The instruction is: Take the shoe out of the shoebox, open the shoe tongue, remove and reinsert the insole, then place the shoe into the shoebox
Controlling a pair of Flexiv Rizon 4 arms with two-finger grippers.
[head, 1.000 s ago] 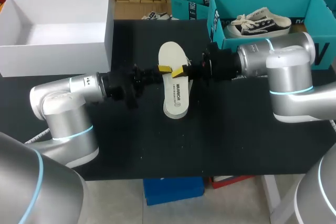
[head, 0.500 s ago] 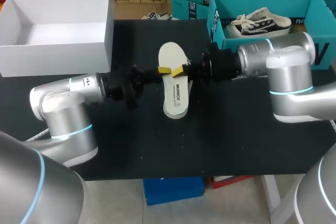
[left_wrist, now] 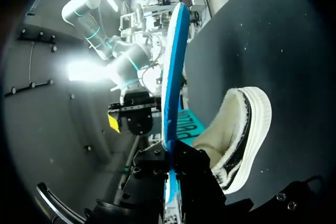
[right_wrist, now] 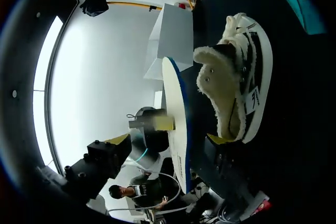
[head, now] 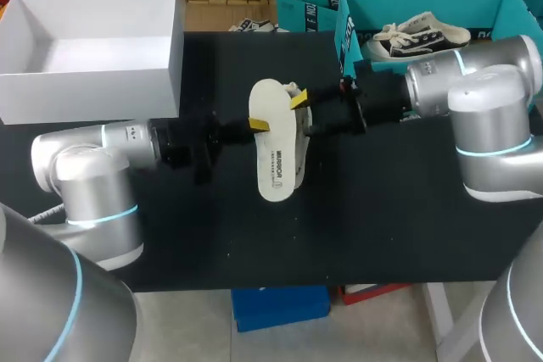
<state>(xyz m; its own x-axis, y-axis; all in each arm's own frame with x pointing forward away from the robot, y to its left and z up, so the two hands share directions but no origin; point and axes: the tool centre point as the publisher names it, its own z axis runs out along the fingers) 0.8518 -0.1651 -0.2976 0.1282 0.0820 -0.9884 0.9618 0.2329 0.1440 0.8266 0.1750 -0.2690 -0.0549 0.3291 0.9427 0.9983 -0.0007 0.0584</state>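
Insole (head: 273,154) is held up above the bench (head: 382,209), with the left hand (head: 257,125) clamped on its edge. Shoe (left_wrist: 244,129) sits on the bench just under and beside it. Right hand (head: 299,101) is open around the insole. White box (head: 93,74) sits far back left.

From above, even room light falls on a black table (head: 407,235) that swallows shadows; the white box (head: 85,95) at ten o'clock glows brightest, and the pale insole (head: 273,146) stands out at centre. The left wrist view is dim, with one glare patch beside the insole. The right wrist view shows blown-out white behind it, the shoe (right_wrist: 236,77) well lit.
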